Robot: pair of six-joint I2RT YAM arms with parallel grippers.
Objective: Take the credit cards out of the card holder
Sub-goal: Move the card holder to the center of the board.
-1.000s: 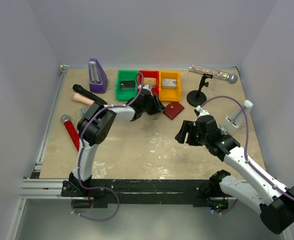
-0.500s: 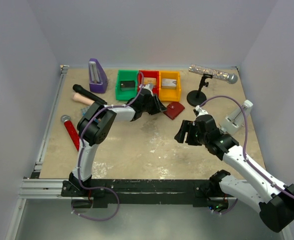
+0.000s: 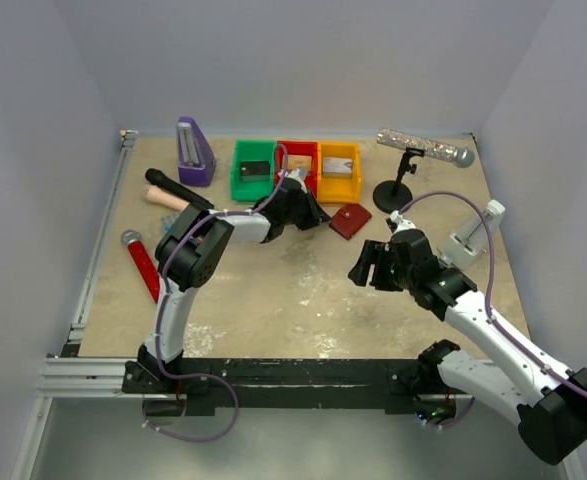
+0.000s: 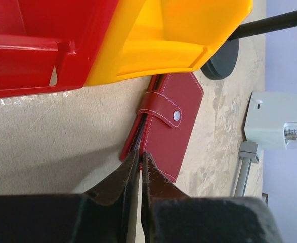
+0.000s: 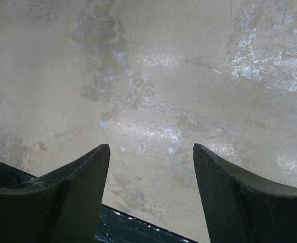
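Though it has barely moved, card holder [image 4: 171,124]: nudged a touch toward the mic stand since a second ago. It lies flat on the table [image 5: 188,66], closed, with the strap snapped across.
Position: its far edge sits right against the front of the yellow tray [image 4: 188,30], between the trays and the stand base [image 4: 220,63].
Left gripper [image 4: 139,154]: jaws have drawn in since a second ago and are now nearly pressed together, with only a thin slit left. The tips are at the holder's near edge, by its opening. I cannot tell whether they nip that edge.
Right gripper [image 5: 151,147]: unchanged, jaws spread wide with nothing between them, hanging over bare table well apart from the holder.
In the way: the yellow tray and red tray [image 4: 37,50] overhang close beside my left fingers, and the stand base is near the holder's far corner.
Around: green tray [image 3: 253,170] left of the red one, purple metronome [image 3: 194,152] beyond it, grey-white unit [image 4: 280,119] past the holder, red microphone [image 3: 141,262] at the left edge.
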